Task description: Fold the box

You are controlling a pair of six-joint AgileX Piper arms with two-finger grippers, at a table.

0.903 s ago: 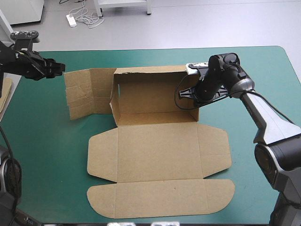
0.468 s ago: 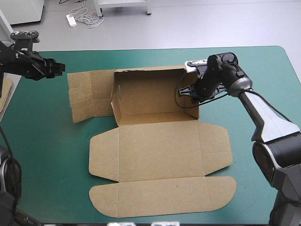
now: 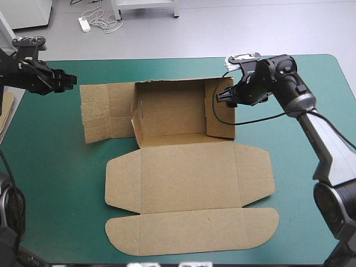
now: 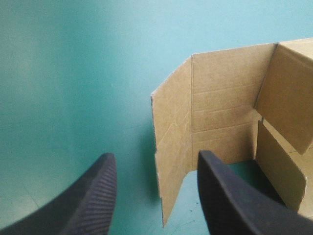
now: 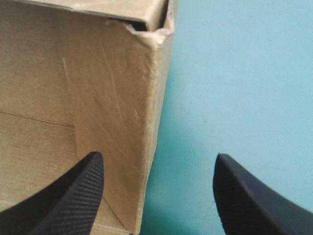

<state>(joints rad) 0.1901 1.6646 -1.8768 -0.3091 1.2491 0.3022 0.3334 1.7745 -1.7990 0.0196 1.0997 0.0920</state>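
The brown box (image 3: pixel 186 167) lies mid-table. Its back, left and right walls stand raised, and the front panel and rounded lid lie flat toward the near edge. A creased side flap (image 3: pixel 94 114) stands out from the box's left end. My right gripper (image 3: pixel 223 95) hovers at the far top corner of the right wall (image 3: pixel 220 111), open and apart from it. In the right wrist view the gripper (image 5: pixel 157 155) straddles that wall's dented corner (image 5: pixel 146 58) without touching. My left gripper (image 3: pixel 68 81) is open just left of the flap. In the left wrist view the flap (image 4: pixel 176 147) stands ahead of the fingers (image 4: pixel 98 191).
More brown board (image 3: pixel 6 108) shows at the table's left edge. Bare teal-green cover (image 3: pixel 311 167) lies to the right of the box and along the front left.
My right gripper has opened, let go of the right wall and drawn back up and to the right. The box has shifted slightly. The left arm has not moved.
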